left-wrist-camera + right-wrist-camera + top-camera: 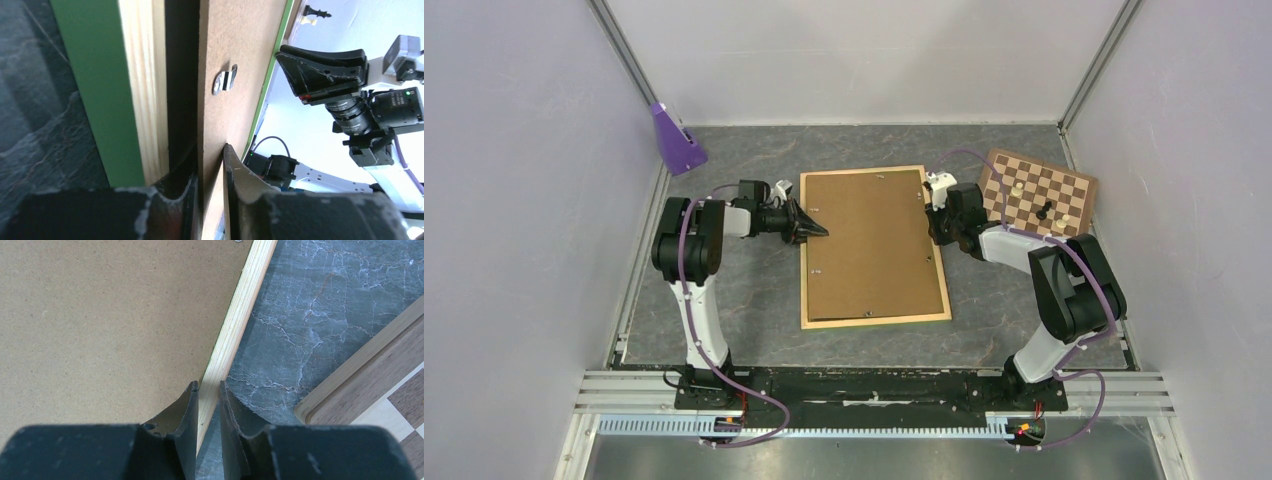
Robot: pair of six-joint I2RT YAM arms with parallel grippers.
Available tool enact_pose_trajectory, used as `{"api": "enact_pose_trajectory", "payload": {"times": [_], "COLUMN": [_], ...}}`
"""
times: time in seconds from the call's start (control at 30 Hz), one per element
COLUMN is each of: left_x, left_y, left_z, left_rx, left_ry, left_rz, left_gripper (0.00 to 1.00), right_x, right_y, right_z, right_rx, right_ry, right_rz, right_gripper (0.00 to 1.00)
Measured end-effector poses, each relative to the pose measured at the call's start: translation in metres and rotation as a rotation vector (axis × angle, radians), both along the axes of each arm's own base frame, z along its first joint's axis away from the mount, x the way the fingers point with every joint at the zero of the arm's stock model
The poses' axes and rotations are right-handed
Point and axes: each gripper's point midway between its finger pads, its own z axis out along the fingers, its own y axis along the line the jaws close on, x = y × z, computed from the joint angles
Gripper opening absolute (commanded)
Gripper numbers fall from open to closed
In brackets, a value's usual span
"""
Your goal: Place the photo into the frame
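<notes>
Lying back-up at the middle of the table (754,300): frame (876,321), pale wood rails showing, green front facing down, likely for keeping the back reachable for loading.

Sitting inside the rails, covering the whole opening: brown panel (874,245), with a small metal clip (224,81) showing near its left edge.

Not showing in any view: photo. Possibly lying under the panel, possibly elsewhere; not telling which from here.

Reaching in flat from the left, at the far part of the left rail: left gripper (821,231). Fingers (186,200) standing narrow on either side of the panel's edge, apparently for lifting or seating that edge; not telling whether pinching or merely straddling.

Clamping the right rail near its middle: right gripper (934,236). Fingers (190,410) closing narrow on the pale wood strip, seemingly steadying the frame against sliding during work on the opposite side.

Resting well apart at the far right: chessboard (1069,185), a few pieces standing on it, playing no part here.
</notes>
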Motion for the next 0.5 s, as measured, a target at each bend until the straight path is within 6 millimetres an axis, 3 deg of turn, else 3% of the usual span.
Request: {"api": "enact_pose_trajectory", "payload": {"times": [0.2, 0.5], "left_x": [0.0006, 0.0031], "left_y": [-0.0010, -0.0037], "left_z": [0.0000, 0.0023], "left_rx": [0.044, 0.129], "left_ry": [-0.004, -0.011], "left_rz": [-0.005, 0.001], "left_gripper": [0.31, 0.53], "right_x": [0.0001, 0.0000], "right_y": [-0.0001, -0.0001], "right_z": [0.0000, -0.0003], "right_rx": [0.000, 0.001], "right_ry": [-0.001, -0.002], "right_rz": [0.000, 0.000], "right_gripper": [0.08, 0.08]}}
